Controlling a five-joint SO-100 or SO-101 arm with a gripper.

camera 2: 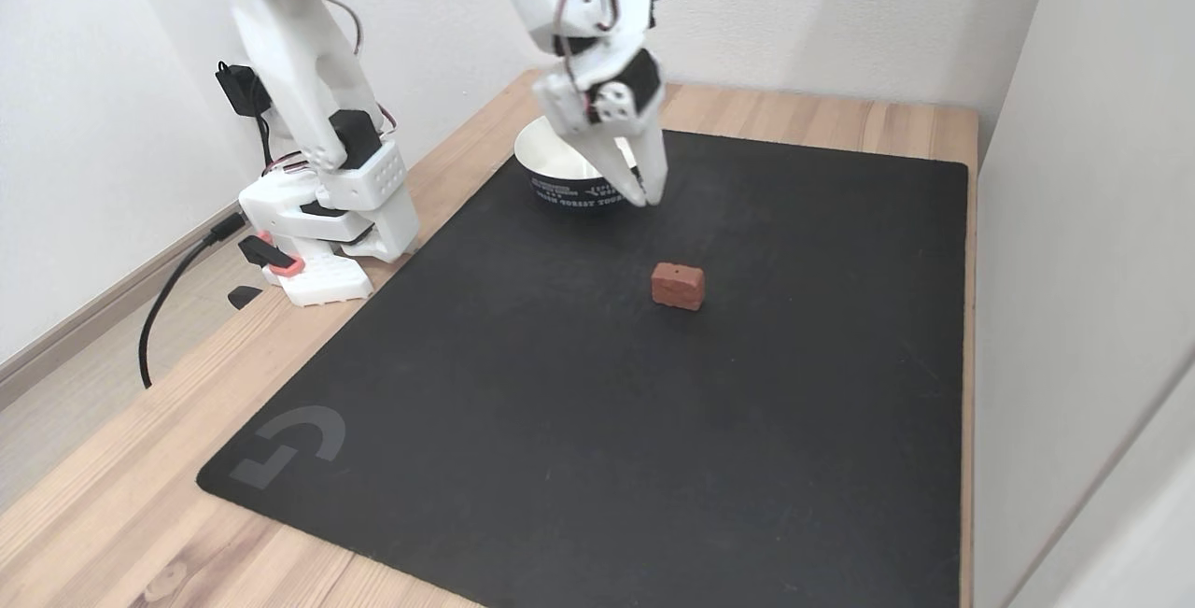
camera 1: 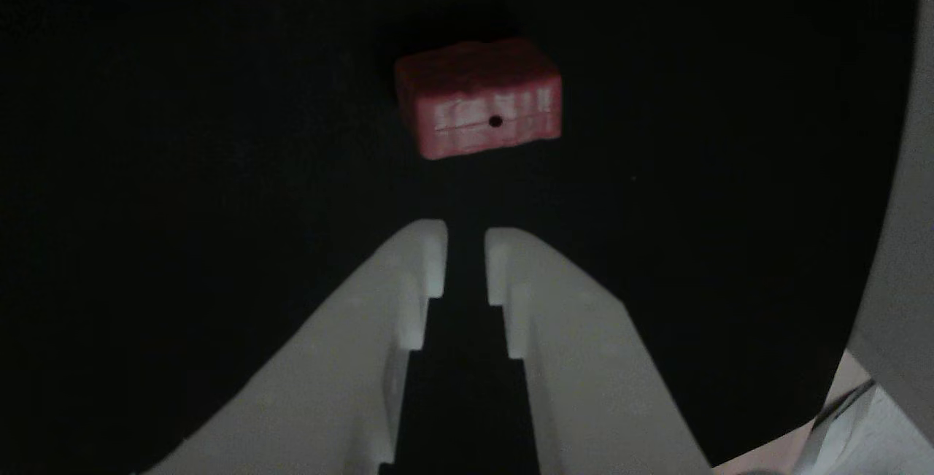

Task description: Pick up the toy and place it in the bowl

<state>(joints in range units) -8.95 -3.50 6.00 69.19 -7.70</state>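
Here, the pincer (camera 1: 465, 241) hangs empty above the mat, fingers nearly together, short of the toy (camera 1: 479, 98); approach step; it must spread, then descend.

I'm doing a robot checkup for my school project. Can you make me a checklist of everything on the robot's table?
Surface: wooden table with a black mat on it.
Toy: red block lying on the mat, apart from everything; small black hole in one face.
Bowl: white inside, dark outside, at the mat's far edge, partly behind the gripper.
Clutter: nothing seen.
Gripper: above the mat between bowl and toy, holding nothing; jaws nearly closed, a thin gap in the other view.
Cables: black cable running off the table from the arm's base; wires along the arm.
Surroundings: white walls.
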